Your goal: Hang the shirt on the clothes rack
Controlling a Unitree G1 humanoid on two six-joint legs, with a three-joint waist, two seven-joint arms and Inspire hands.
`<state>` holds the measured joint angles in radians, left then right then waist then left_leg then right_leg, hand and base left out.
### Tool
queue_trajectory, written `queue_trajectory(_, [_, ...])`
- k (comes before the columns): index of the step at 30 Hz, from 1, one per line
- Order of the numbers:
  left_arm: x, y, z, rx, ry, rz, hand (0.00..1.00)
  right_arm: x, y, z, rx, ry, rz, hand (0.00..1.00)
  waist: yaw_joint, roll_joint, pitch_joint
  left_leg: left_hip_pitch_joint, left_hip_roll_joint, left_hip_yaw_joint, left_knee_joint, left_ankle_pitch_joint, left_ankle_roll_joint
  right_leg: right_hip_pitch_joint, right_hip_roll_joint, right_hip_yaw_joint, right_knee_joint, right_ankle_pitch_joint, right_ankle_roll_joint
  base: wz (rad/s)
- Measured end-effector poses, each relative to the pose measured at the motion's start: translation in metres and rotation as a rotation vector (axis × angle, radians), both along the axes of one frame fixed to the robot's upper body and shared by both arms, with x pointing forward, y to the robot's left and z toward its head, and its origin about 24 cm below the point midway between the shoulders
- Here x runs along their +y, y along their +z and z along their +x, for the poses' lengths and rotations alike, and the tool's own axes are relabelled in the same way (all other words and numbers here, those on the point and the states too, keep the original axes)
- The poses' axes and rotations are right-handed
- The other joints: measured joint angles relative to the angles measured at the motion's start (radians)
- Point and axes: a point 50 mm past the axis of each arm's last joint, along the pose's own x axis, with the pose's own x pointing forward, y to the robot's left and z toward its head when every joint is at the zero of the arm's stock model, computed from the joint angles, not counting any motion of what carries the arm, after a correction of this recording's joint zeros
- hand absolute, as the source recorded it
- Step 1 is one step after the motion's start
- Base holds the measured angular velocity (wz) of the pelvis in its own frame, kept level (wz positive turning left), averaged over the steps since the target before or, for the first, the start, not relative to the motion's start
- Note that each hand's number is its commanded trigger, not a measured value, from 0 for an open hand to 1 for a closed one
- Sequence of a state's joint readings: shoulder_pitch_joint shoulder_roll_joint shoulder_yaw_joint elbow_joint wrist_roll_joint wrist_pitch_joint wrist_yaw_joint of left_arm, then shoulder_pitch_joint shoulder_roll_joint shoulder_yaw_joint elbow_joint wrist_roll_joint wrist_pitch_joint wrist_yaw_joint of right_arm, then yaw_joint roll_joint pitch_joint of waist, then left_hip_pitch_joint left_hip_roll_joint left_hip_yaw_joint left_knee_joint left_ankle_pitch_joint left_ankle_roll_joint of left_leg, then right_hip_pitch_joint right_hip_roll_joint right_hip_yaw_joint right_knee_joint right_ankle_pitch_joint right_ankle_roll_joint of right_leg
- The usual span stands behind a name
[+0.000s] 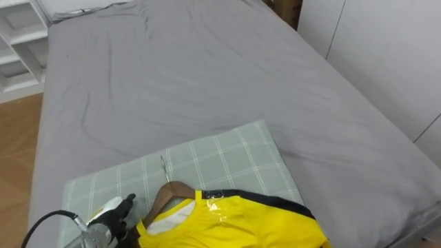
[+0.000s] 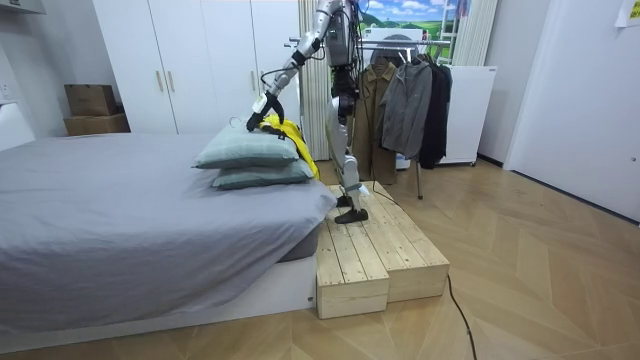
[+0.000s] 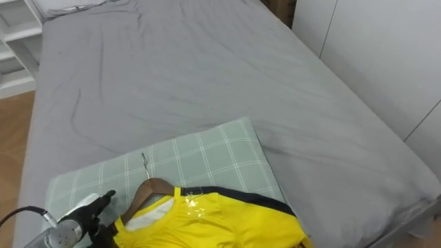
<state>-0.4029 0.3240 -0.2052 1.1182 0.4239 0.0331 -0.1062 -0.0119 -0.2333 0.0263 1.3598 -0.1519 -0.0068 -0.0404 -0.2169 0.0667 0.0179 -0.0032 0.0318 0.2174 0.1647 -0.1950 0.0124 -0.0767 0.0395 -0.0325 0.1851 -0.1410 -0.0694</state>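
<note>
Robot stands on a wooden platform (image 2: 375,255) at the bed's (image 1: 207,76) foot corner, left arm reaching out over two stacked pillows. The yellow shirt (image 1: 234,220) lies on the top checked pillow (image 1: 220,155), already threaded on a wooden hanger (image 1: 169,191) with its metal hook pointing up the bed. Left hand (image 1: 114,212) sits right at the hanger's near shoulder (whether it grips the hanger or merely touches it, cannot tell). Behind the robot, a clothes rack (image 2: 398,42) with dark coats (image 2: 405,100).
</note>
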Motion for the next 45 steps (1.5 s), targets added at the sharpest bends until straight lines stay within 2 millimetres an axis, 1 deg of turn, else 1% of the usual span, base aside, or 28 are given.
queue_trajectory(2, [-0.002,-0.001,-0.001,0.033,-0.013,-0.020,0.00,0.000,0.000,-0.001,0.008,-0.003,-0.002,0.00,0.001,0.001,-0.0002,0.001,-0.007,0.000,0.003,0.000,0.000,0.003,-0.001,0.001,-0.001,-0.002,0.002,0.00])
queue_trajectory(9, [-0.006,-0.001,0.000,0.069,-0.050,-0.057,0.00,-0.001,0.000,-0.003,0.014,-0.006,-0.004,0.00,0.001,0.002,0.0002,0.016,-0.008,0.000,0.003,0.000,0.000,0.020,-0.002,0.001,-0.004,-0.004,0.003,0.00])
queue_trajectory(13, [-0.007,-0.003,-0.003,0.101,-0.059,-0.075,0.00,-0.002,-0.001,-0.008,0.030,-0.015,-0.005,0.00,0.002,0.003,-0.0002,0.031,-0.008,0.000,0.003,0.000,0.000,0.039,-0.003,0.001,-0.013,-0.004,0.003,0.00])
queue_trajectory(18, [-0.007,-0.007,-0.007,0.141,-0.053,-0.082,0.00,-0.002,-0.001,-0.009,0.041,-0.028,-0.006,0.00,0.002,0.001,-0.0009,0.031,-0.008,-0.002,0.002,0.000,0.000,0.039,-0.003,0.001,-0.015,-0.004,0.003,0.00])
queue_trajectory(21, [-0.007,-0.011,-0.013,0.155,-0.053,-0.080,0.00,-0.002,-0.001,-0.013,0.048,-0.029,-0.005,0.00,0.002,-0.001,-0.0007,0.036,-0.008,-0.003,0.001,0.000,0.000,0.039,-0.002,0.005,-0.010,-0.004,0.003,-0.05])
queue_trajectory(23, [-0.011,-0.015,-0.017,0.160,-0.052,-0.086,0.00,-0.002,-0.001,-0.010,0.043,-0.024,-0.006,0.00,0.003,-0.005,-0.0010,0.038,-0.008,-0.001,0.001,0.000,0.000,0.033,-0.001,0.007,0.003,-0.004,0.003,-0.02])
queue_trajectory(25, [-0.014,-0.016,-0.016,0.146,-0.049,-0.084,0.00,-0.002,-0.001,-0.010,0.046,-0.020,-0.007,0.00,0.005,-0.009,-0.0020,0.037,-0.008,0.002,0.000,0.000,0.000,0.032,-0.001,0.006,0.001,-0.004,0.004,0.00])
queue_trajectory(28, [-0.014,-0.015,-0.015,0.122,-0.035,-0.073,0.00,-0.001,-0.001,-0.009,0.040,-0.018,-0.007,0.00,0.005,-0.015,-0.0035,0.030,-0.010,0.003,-0.001,0.000,0.000,0.026,-0.002,0.006,0.000,-0.005,0.005,-0.01])
queue_trajectory(32, [-0.013,-0.018,-0.019,0.098,-0.020,-0.056,0.00,-0.002,-0.001,-0.008,0.031,-0.012,-0.007,0.00,0.004,-0.027,-0.0101,0.031,-0.009,0.003,-0.001,0.000,0.000,0.028,-0.002,0.002,-0.002,-0.005,0.005,0.00])
queue_trajectory(34, [-0.013,-0.019,-0.021,0.101,-0.020,-0.048,0.00,-0.002,-0.001,-0.007,0.029,-0.009,-0.007,0.00,0.001,-0.031,-0.0109,0.030,-0.009,0.002,-0.001,0.000,0.000,0.028,-0.002,0.002,-0.002,-0.005,0.005,0.00])
queue_trajectory(36, [-0.014,-0.021,-0.023,0.091,-0.012,-0.042,0.00,-0.002,-0.001,-0.007,0.029,-0.009,-0.007,0.00,-0.002,-0.033,-0.0104,0.029,-0.009,0.001,-0.001,0.000,0.000,0.028,-0.002,0.000,-0.002,-0.005,0.005,0.00])
queue_trajectory(40, [-0.022,-0.026,-0.027,0.066,0.007,-0.035,0.00,-0.001,-0.001,-0.008,0.034,-0.009,-0.006,0.00,-0.002,-0.038,-0.0083,0.028,-0.010,0.001,0.000,0.000,0.000,0.027,-0.003,0.000,0.000,-0.005,0.005,0.00])
queue_trajectory(43, [-0.022,-0.027,-0.028,0.050,0.015,-0.023,0.00,0.000,-0.001,-0.008,0.036,-0.009,-0.004,0.00,-0.001,-0.044,-0.0079,0.026,-0.009,0.000,0.001,0.000,0.000,0.026,-0.002,-0.001,0.000,-0.005,0.005,0.00])
queue_trajectory(45, [-0.023,-0.028,-0.029,0.038,0.021,-0.013,0.00,0.000,-0.001,-0.007,0.034,-0.006,-0.007,0.00,-0.001,-0.048,-0.0060,0.024,-0.009,-0.001,0.001,0.000,0.000,0.022,-0.002,0.000,0.002,-0.005,0.005,0.00])
